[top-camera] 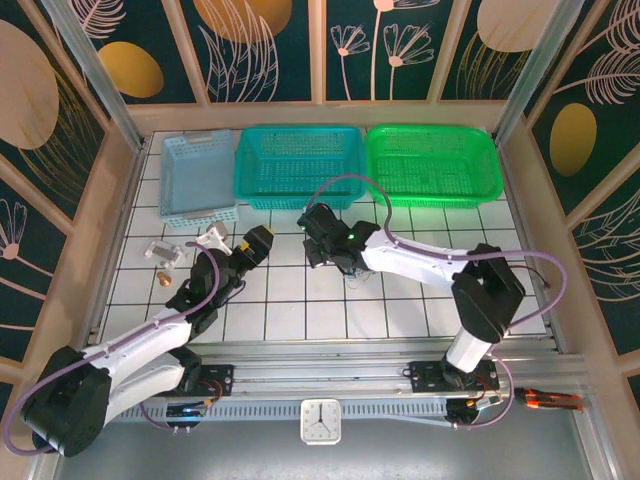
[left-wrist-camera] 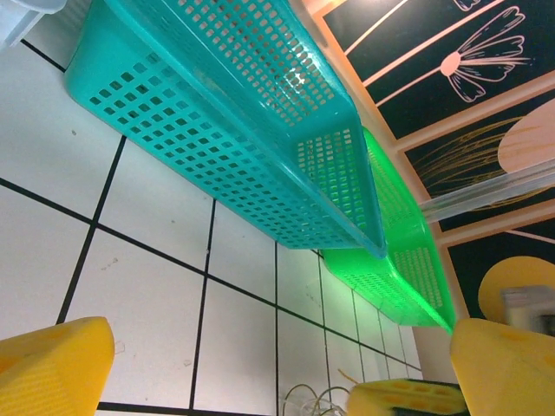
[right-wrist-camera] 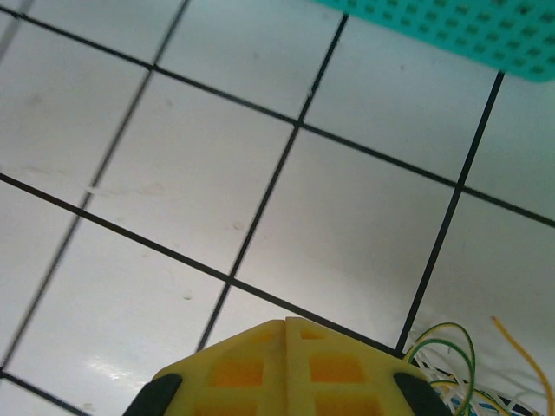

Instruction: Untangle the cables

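Note:
The cables (right-wrist-camera: 453, 362) are a small knot of thin whitish, yellow and green cords lying on the white tiles, just right of my right gripper (right-wrist-camera: 287, 334). That gripper's yellow fingers are pressed together and no cord shows between them. In the top view it (top-camera: 318, 236) sits mid-table with the cables (top-camera: 354, 277) partly hidden under its wrist. My left gripper (left-wrist-camera: 277, 381) hovers open, its yellow fingers (left-wrist-camera: 54, 368) spread wide. Loops of the cables (left-wrist-camera: 319, 397) lie ahead of it beside the right gripper's yellow tip (left-wrist-camera: 408, 397). From above the left gripper (top-camera: 257, 240) is a tile left of the right one.
Three baskets line the back: light blue (top-camera: 198, 180), teal (top-camera: 298, 165) and green (top-camera: 430, 165). The teal basket (left-wrist-camera: 217, 130) and green basket (left-wrist-camera: 399, 260) stand close ahead of the left gripper. Small loose parts (top-camera: 163, 253) lie at the left of the table.

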Tool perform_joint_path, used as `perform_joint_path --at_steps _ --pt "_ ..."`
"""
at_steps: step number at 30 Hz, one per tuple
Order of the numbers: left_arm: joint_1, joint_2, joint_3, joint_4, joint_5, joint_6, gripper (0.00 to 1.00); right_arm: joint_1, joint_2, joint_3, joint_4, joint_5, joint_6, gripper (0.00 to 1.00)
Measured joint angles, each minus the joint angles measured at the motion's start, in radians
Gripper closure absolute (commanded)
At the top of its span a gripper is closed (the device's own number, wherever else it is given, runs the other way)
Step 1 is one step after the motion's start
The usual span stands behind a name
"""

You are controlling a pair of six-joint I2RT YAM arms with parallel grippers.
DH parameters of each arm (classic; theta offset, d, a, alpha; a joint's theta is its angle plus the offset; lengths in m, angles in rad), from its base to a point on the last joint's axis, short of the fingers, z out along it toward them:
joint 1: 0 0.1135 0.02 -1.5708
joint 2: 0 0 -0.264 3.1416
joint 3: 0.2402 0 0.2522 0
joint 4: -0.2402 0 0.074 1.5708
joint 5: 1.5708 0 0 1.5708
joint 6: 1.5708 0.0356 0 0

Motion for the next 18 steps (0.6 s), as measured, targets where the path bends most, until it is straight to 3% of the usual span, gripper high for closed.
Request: perform_joint_path --at_steps 7,18 --pt "0.000 0.024 0.000 0.002 0.012 0.051 0.01 -0.003 -0.093 0.000 0.000 -0.034 0.011 1.00" --pt "0.000 0.148 0.044 0.047 0.167 0.243 0.01 -0.102 -0.256 0.000 0.077 -0.171 0.072 1.00"
